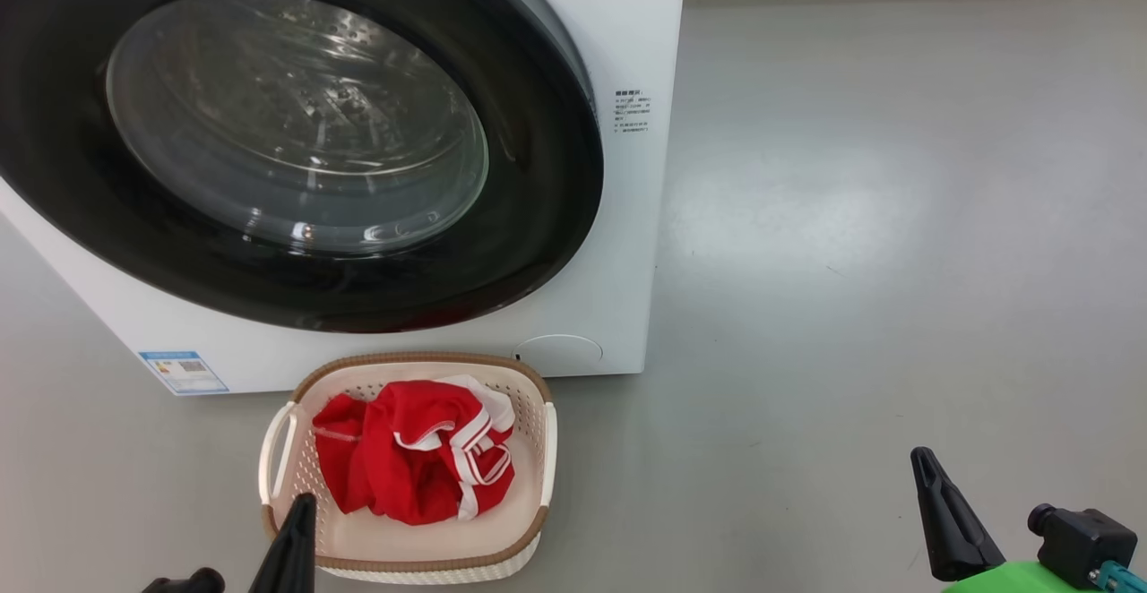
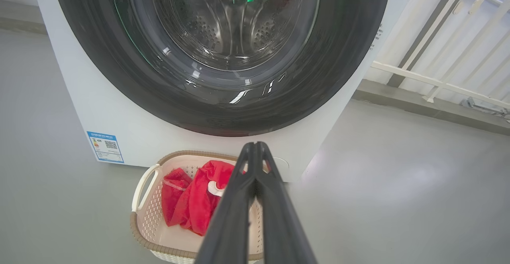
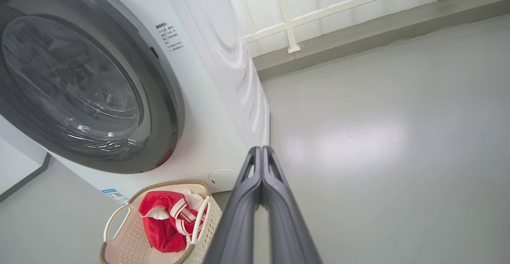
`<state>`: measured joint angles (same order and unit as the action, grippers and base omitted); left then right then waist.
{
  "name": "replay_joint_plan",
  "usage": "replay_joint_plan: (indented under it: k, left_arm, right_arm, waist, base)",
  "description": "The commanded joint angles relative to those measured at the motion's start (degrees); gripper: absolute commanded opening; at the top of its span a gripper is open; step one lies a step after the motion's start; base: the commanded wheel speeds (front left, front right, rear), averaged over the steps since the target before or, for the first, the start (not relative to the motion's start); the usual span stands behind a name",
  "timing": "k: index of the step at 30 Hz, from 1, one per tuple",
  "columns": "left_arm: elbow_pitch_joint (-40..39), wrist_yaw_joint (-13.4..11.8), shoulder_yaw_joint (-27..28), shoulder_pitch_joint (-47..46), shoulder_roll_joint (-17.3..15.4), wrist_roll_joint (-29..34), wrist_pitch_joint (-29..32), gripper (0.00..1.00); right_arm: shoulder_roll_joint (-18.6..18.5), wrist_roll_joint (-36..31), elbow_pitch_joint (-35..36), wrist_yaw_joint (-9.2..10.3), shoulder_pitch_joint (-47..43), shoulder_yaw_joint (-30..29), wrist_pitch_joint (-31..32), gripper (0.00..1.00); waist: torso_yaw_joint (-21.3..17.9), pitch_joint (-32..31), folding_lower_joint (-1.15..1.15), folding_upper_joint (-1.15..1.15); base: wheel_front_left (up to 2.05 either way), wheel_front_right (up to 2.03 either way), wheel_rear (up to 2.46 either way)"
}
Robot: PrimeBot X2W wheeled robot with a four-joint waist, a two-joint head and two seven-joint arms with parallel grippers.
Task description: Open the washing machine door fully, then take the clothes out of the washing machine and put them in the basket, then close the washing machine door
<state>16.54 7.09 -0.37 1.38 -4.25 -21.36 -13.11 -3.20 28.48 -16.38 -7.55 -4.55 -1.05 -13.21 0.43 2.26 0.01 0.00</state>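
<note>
Apparently at the end: washing machine door (image 1: 296, 127) shut on the washing machine (image 1: 627, 20), clothes (image 1: 412, 459) piled in the basket (image 1: 421, 358) just before it. Left gripper (image 2: 255, 144) and right gripper (image 3: 261, 148) clenched, empty; calls only for holding clear.

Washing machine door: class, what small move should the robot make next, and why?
Probably withdraw both arms to rest: the door looks shut on the washing machine, the clothes lie in the basket, and the left end effector and right end effector are shut, empty.
</note>
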Motion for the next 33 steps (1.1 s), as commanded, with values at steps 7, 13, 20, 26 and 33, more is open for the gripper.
replay_joint_plan:
  k: [7,13,20,26,33]
  left_arm:
    - [-1.33,0.04,0.93,-1.09,-0.28,-5.46,1.44,0.00]
    - [-1.35,0.06,1.27,-1.49,-0.19,-9.11,2.46,0.00]
    - [-1.37,0.09,1.66,-1.94,-0.08,-13.35,3.64,0.00]
    - [-1.40,0.11,2.00,-2.32,0.01,-17.00,4.66,0.00]
    - [-1.43,0.13,2.40,-2.77,0.11,-21.24,5.85,0.00]
  right_arm:
    - [-0.57,4.95,1.31,0.01,1.50,-0.45,1.35,0.00]
    - [-0.58,8.30,1.35,0.01,2.04,-0.65,2.31,0.00]
    - [-0.59,12.19,1.40,0.02,2.65,-0.89,3.43,0.00]
    - [-0.59,15.53,1.45,0.02,3.17,-1.10,4.40,0.00]
    - [-0.59,19.41,1.51,0.02,3.78,-1.35,5.54,0.00]
  waist:
    - [-0.03,-0.09,-0.01,0.00]
    - [-0.05,-0.21,-0.01,0.00]
    - [-0.08,-0.35,-0.01,0.00]
    - [-0.10,-0.46,-0.01,0.00]
    - [-0.13,-0.60,-0.01,0.00]
  base:
    - [0.00,0.00,0.00]
    - [0.00,0.00,0.00]
    - [0.00,0.00,0.00]
    - [0.00,0.00,0.00]
    - [0.00,0.00,0.00]
